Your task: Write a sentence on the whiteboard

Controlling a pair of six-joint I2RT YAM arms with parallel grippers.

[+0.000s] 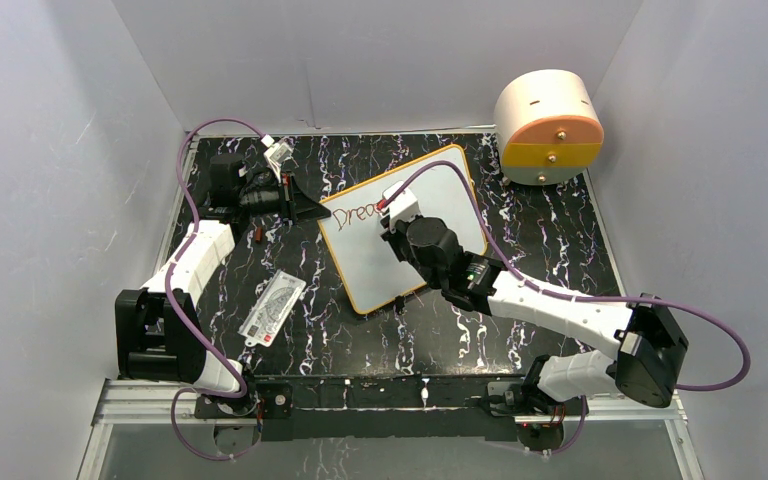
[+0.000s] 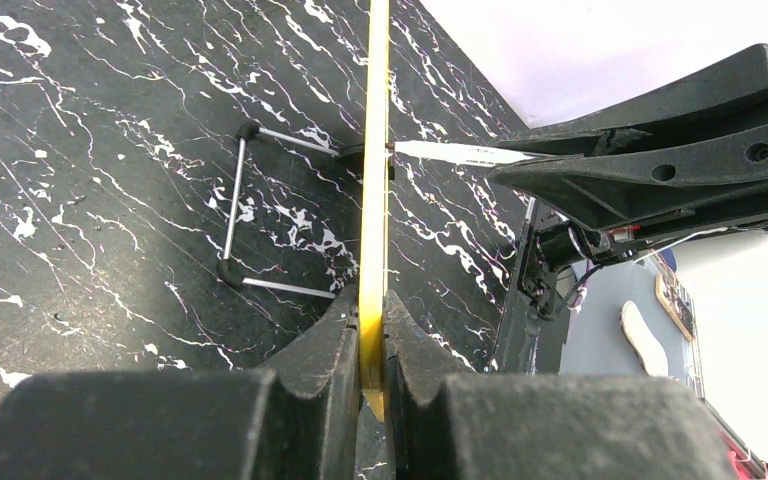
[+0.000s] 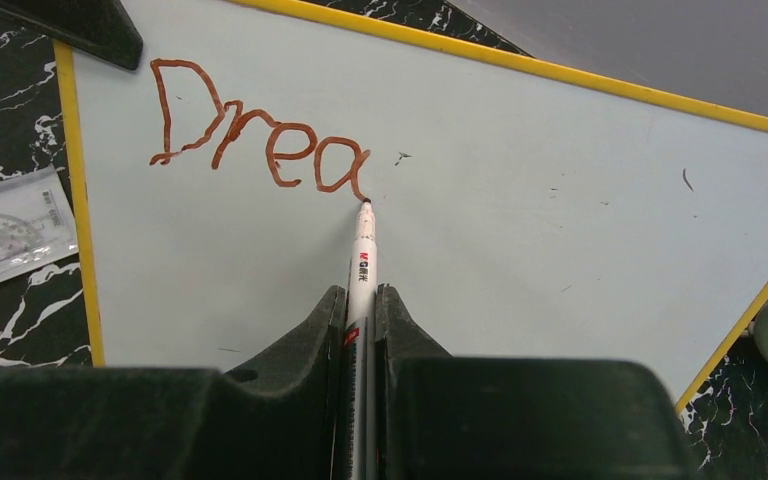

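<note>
R gripper (image 3: 360, 300), clamped on marker (image 3: 363, 250) w/ tip at the "a" of the sentence (image 1: 352, 212) on the mid-table whiteboard (image 1: 365, 265), needs light, even tip pressure while L gripper (image 2: 371, 330), pinching the frame (image 2: 372, 200), steadies it.

Left of whiteboard (image 1: 372, 258), a card (image 1: 272, 309)

Just ahead of the matt black right claw (image 3: 361, 297), reddish-brown hand-drawn marker letters (image 3: 260, 130) reading "Drea" stand out on the large white rectangular whiteboard (image 3: 540, 220) with its thin orange-yellow frame. Between that claw's fingers is a white plastic marker pen (image 3: 363, 255) with a red label and a dark tip. The left claw (image 2: 371, 315) is black too, set against the yellow frame. Under both, the desk (image 2: 110, 150) is black with white marble veining. Left of the right claw lies a pale translucent plastic card (image 1: 272, 309) printed with fine dark markings.
</note>
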